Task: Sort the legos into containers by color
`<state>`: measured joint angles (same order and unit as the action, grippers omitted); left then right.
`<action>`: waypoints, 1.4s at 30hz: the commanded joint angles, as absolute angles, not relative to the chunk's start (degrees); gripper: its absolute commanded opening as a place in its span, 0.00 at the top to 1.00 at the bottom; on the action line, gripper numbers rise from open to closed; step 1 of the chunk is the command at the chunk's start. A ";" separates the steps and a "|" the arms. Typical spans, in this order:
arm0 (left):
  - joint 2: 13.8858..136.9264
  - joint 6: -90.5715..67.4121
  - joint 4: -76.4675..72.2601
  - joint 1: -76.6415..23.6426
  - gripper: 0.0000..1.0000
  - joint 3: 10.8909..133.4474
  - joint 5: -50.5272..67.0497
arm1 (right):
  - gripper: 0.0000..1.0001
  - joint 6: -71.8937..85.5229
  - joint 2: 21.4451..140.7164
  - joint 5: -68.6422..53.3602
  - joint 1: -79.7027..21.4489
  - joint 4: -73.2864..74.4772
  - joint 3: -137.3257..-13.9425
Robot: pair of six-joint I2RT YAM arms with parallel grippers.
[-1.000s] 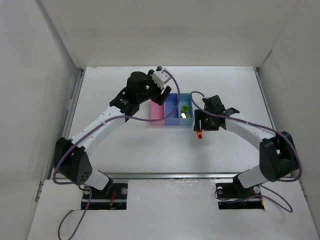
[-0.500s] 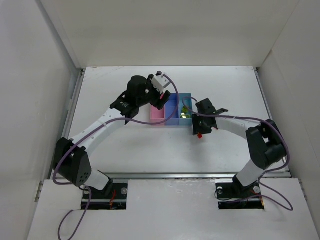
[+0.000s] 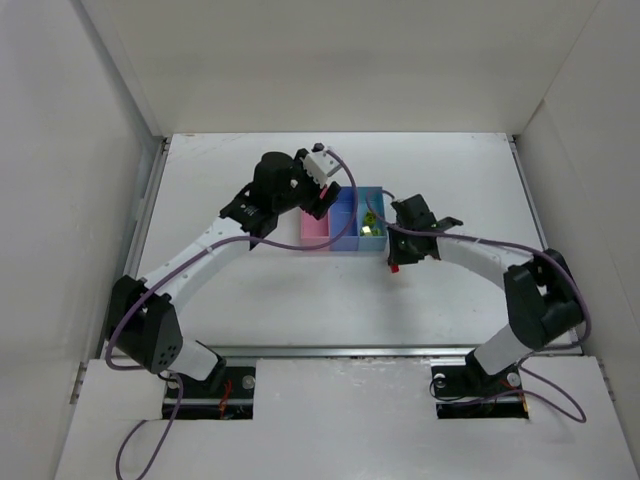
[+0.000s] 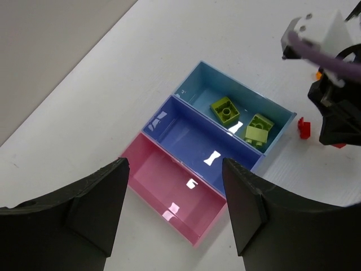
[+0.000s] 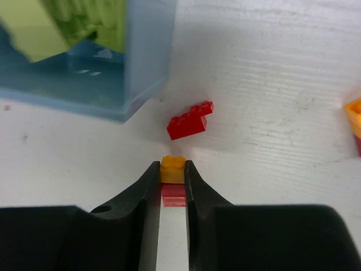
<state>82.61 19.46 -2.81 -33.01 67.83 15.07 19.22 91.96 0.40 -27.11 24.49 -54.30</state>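
Observation:
In the right wrist view my right gripper (image 5: 172,167) is shut on an orange-yellow lego (image 5: 173,169) stacked with a red lego (image 5: 174,195), low at the table. A loose red lego (image 5: 190,119) lies just ahead of it. An orange and red piece (image 5: 355,117) shows at the right edge. The containers stand in a row: pink (image 4: 161,189), medium blue (image 4: 194,144) and light blue (image 4: 203,84). Two yellow-green legos (image 4: 225,108) (image 4: 256,130) lie in the light blue one. My left gripper (image 4: 175,165) hangs open above the pink bin, holding nothing.
White walls enclose the table on the left, back and right. The right arm (image 4: 338,107) and its purple cable reach in close to the light blue bin's right side. The left arm (image 3: 210,245) stretches diagonally from the near left.
The right gripper has shut on the stacked orange-yellow and red lego, and the right arm has shifted slightly left toward the bins. The left gripper has barely moved.

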 commanded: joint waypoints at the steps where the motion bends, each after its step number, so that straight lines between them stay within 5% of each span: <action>1: 78.93 20.30 -4.39 -33.13 0.36 66.97 16.87 | 1.00 15.39 83.25 0.18 -27.77 24.79 -56.16; 8: 78.93 21.44 -4.39 -33.13 0.36 65.83 20.82 | 1.00 6.25 72.70 -9.83 -27.77 25.31 -58.10; 13: 78.93 21.97 -3.08 -33.13 0.36 65.31 22.50 | 1.00 7.81 70.49 -5.11 -26.90 28.03 -60.90; 26: 77.87 22.50 -4.13 -33.13 0.36 63.11 21.45 | 0.95 22.58 87.88 2.54 -20.83 31.30 -55.64; 32: 77.34 22.50 -4.13 -33.13 0.36 62.58 20.40 | 0.77 24.52 91.84 3.78 -20.83 28.39 -53.17; 38: 77.34 22.50 -4.66 -33.13 0.36 62.05 20.39 | 0.36 24.52 91.68 4.56 -20.83 28.91 -53.87; 42: 77.34 22.50 -5.18 -33.13 0.36 62.05 20.39 | 0.35 23.99 89.39 5.19 -20.83 30.84 -55.02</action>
